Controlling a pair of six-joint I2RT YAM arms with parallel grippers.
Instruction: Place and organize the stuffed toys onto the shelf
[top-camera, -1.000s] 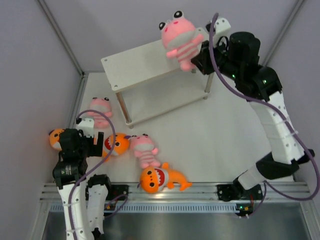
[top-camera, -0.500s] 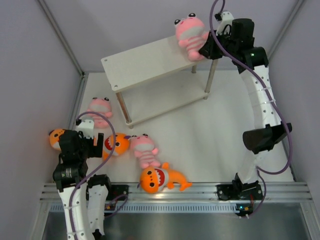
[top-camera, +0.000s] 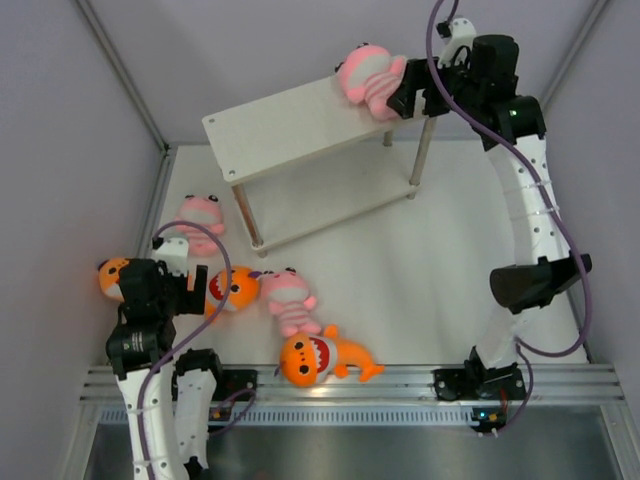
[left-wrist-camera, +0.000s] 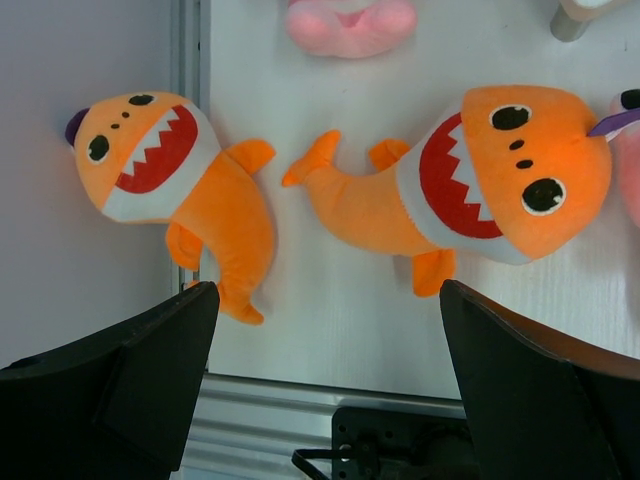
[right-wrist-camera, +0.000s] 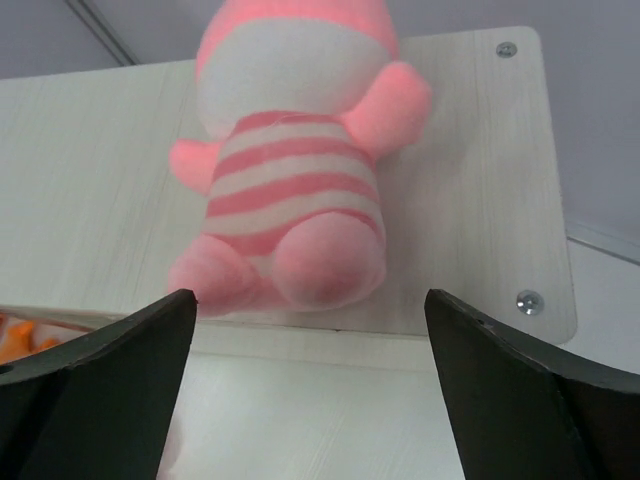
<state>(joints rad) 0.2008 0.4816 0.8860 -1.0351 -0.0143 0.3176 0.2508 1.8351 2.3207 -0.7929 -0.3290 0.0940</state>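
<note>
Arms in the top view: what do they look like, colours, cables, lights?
The left arm and right arm share white link tubes and black joint housings. A purple cable loops along each. Small green lights glow on the right arm. The left hand and right hand each have two broad, dark, wedge-shaped fingers.

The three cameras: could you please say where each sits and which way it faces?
Top external: above and behind, looking down on shelf, left arm, right arm.
Left wrist: low, looking down at two orange sharks; own fingers below.
Right wrist: raised, facing the pink toy atop the shelf; own fingers below.
Shared: top and right wrist show that pink toy.
</note>
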